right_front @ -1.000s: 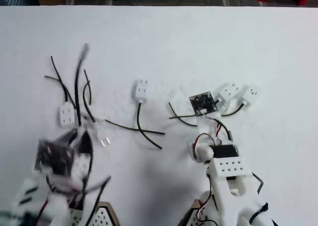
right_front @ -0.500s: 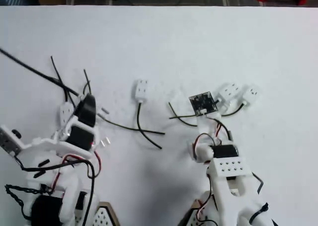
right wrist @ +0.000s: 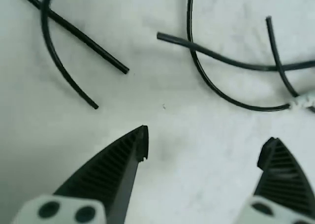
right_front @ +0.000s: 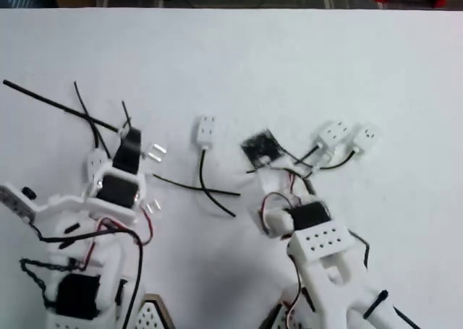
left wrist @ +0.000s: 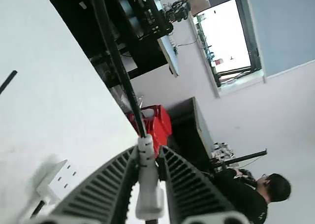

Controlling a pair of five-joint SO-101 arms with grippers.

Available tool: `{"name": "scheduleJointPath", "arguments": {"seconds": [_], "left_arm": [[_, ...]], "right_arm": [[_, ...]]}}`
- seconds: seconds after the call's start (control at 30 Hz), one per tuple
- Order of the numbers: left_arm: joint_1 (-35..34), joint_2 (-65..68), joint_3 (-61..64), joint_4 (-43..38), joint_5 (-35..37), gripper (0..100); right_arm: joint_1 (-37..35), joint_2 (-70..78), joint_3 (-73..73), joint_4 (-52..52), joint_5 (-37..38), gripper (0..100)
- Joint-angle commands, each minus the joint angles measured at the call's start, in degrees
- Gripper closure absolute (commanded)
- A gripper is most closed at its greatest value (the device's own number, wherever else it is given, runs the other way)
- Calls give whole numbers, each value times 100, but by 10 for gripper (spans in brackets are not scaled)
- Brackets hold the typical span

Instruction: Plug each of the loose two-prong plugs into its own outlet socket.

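My left fingers (left wrist: 148,155) were clamped shut on a white plastic two-prong plug (left wrist: 147,197), gripping its body from both sides. Its thin black cable (left wrist: 115,61) ran out beyond my fingertips. I held it over the front-left part of the white tabletop (right_front: 289,54), with the bright prongs sticking out toward the right edge and the cable trailing off toward the left edge.

A second white two-prong plug (right_front: 150,207) lay loose on the tabletop just beside my left arm, nearer the front edge than the held one. Its black lead (right_front: 181,184) ran toward the middle. A white square outlet socket (right_front: 95,164) sat close against my left arm on its left-edge side, partly hidden by it. A middle white socket block (right_front: 207,129) lay near the centre of the tabletop, with a black wire curling from it toward the front edge. A pair of white socket blocks (right_front: 333,135) sat side by side farther toward the right edge.

My right fingers (right wrist: 205,141) were spread wide with nothing between them, above bare tabletop between the middle block and the pair. Loose black wire ends (right wrist: 110,61) lay just beyond their tips.
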Motion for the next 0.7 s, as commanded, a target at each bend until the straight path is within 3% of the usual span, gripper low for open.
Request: {"name": "scheduleJointPath", "arguments": {"seconds": [0.0,0.1,0.23,0.4,0.67], "left_arm": [[-4,-4,527,-1231,202,975],[-4,-4,1011,-2066,202,974],[40,-4,1389,-2593,202,974],[40,-4,1451,-2673,202,974],[48,4,1468,-2629,202,974]], "right_arm": [[-549,13,-1749,1068,-53,644],[-954,31,-2980,1684,-53,644],[-1481,532,-4264,2352,-237,644],[-1938,1903,-5116,2484,-255,644],[-1921,3327,-6400,2475,-246,644]]}}
